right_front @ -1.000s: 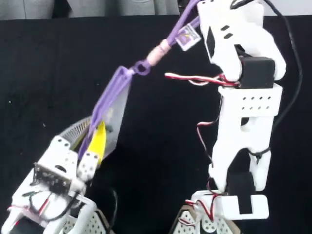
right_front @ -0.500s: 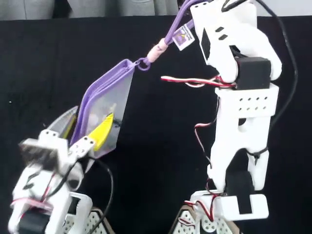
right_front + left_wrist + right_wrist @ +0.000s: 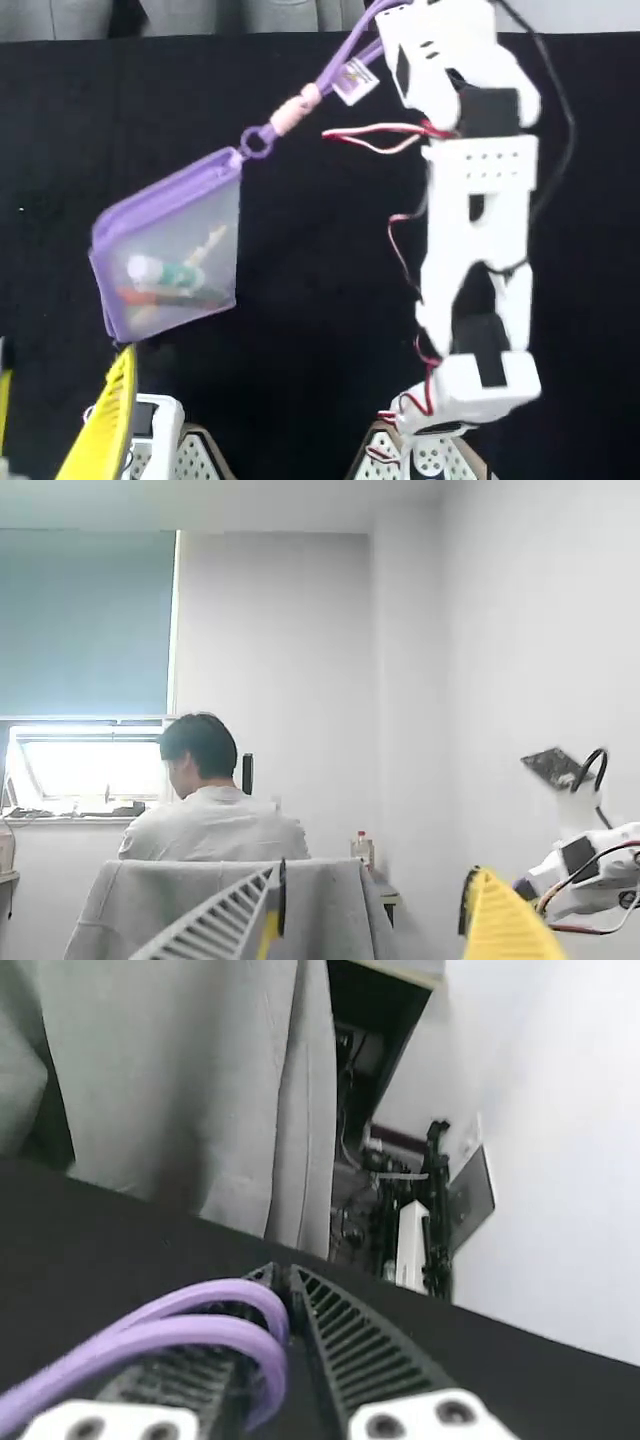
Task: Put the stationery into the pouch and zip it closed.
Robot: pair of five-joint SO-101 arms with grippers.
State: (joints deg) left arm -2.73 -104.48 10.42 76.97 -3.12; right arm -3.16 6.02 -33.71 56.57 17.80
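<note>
A purple-edged pouch [image 3: 165,255] with a clear side hangs above the black table, tilted, from its purple strap [image 3: 330,70]. Pens in white, green and red [image 3: 165,280] show through the clear side. Whether the zip is fully drawn I cannot tell. At the far top, my right gripper [image 3: 385,12] is shut on the strap; its wrist view shows the purple strap [image 3: 235,1325] looping between the pinched black fingers of the gripper [image 3: 288,1275]. My left gripper [image 3: 65,380] is high at the near left, nearer than the pouch and apart from it. It points up into the room, open and empty [image 3: 378,872].
The black table [image 3: 300,300] spreads under the pouch. The right arm's white links [image 3: 480,230] stand tall at mid right. Both arm bases [image 3: 420,455] sit at the near edge. Grey cloth [image 3: 240,15] hangs along the far edge.
My left gripper has let go of the pouch and pulled back to the near left corner. The pouch has swung free and hangs lower and farther left from the strap. The right arm leaned slightly left.
</note>
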